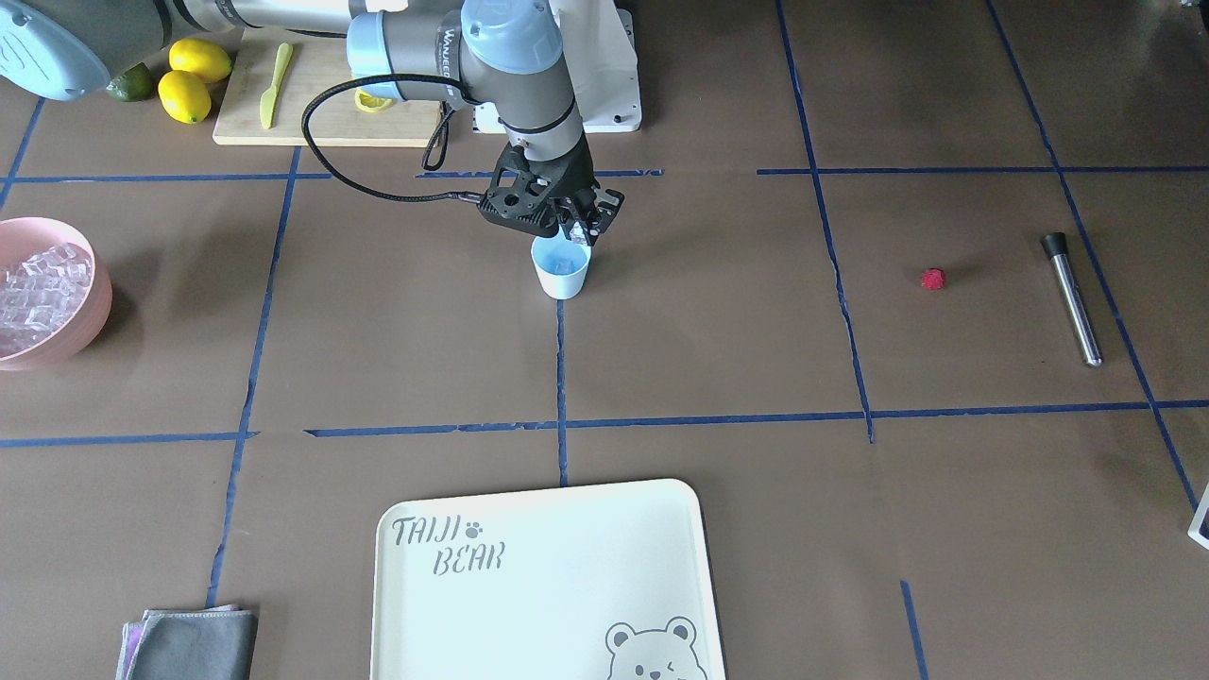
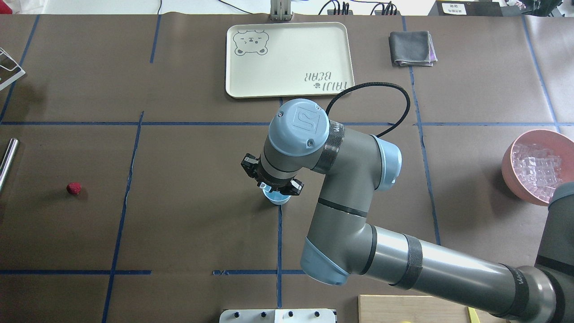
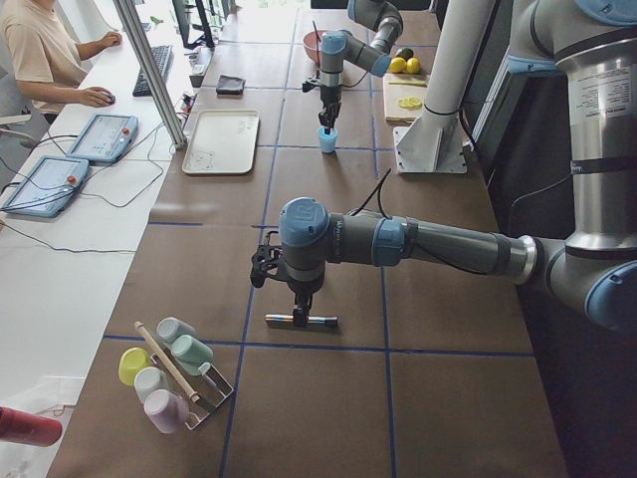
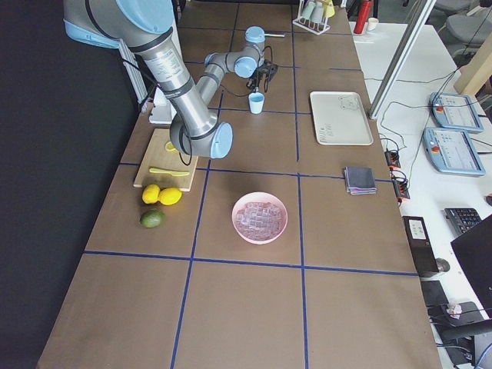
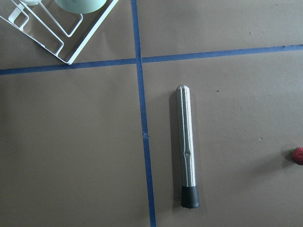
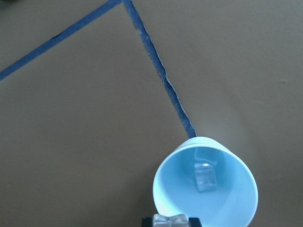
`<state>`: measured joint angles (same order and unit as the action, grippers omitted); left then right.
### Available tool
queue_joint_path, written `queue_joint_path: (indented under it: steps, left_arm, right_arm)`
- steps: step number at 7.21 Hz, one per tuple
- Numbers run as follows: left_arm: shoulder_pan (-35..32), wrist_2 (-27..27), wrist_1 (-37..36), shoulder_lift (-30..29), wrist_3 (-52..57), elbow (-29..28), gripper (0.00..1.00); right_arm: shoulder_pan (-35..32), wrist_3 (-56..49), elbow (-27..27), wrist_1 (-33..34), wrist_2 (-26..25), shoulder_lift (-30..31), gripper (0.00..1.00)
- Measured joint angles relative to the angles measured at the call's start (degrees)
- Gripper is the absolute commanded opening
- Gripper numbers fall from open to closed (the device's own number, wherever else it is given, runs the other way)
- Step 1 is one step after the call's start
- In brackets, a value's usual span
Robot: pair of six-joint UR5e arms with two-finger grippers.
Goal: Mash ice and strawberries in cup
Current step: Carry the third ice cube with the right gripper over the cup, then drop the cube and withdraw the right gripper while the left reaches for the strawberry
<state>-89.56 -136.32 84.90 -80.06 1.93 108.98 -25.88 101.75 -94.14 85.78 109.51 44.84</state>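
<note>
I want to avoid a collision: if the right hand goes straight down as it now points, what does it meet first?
Most likely the cup, right below the right hand. The ice cube it holds would reach the cup's rim or inside first; depth is unclear.

light's bright and even everywhere, soft, nothing harsh. shadows are faint. in the front view the strawberry (image 1: 932, 278) and pink bowl (image 1: 94, 312) each drop a blurry one to their right on the table (image 1: 718, 359). the tray (image 1: 548, 604) is nearly blown out. the metal muddler (image 5: 184, 142) has a glare streak along it. in the right wrist view the cup (image 6: 236, 189) glows inside, and the ice cube (image 6: 169, 220) at the bottom edge is out of focus. the right side view goes black down its left.
</note>
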Motion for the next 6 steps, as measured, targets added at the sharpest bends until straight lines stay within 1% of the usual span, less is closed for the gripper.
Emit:
queue_joint_path:
  steps: [1, 2, 3, 5, 6]
  left_arm:
    - [0.00, 0.00, 0.00, -0.01, 0.00, 0.00, 1.00]
    - [0.00, 0.00, 0.00, -0.01, 0.00, 0.00, 1.00]
    - [-0.01, 0.00, 0.00, -0.01, 0.00, 0.03, 1.00]
    - [-0.02, 0.00, 0.00, -0.01, 0.00, 0.07, 1.00]
    - [-0.03, 0.00, 0.00, -0.01, 0.00, 0.07, 1.00]
  right_arm:
    - [-0.14, -0.03, -0.04, 0.12, 0.02, 0.13, 0.52]
    - [-0.33, -0.05, -0.09, 0.33, 0.07, 0.33, 0.73]
    - [-0.48, -0.06, -0.19, 0.45, 0.13, 0.63, 0.99]
    - [-0.67, -0.08, -0.65, 0.56, 0.25, 1.13, 0.99]
    - [-1.33, -0.23, -2.62, 1.32, 0.76, 2.47, 0.99]
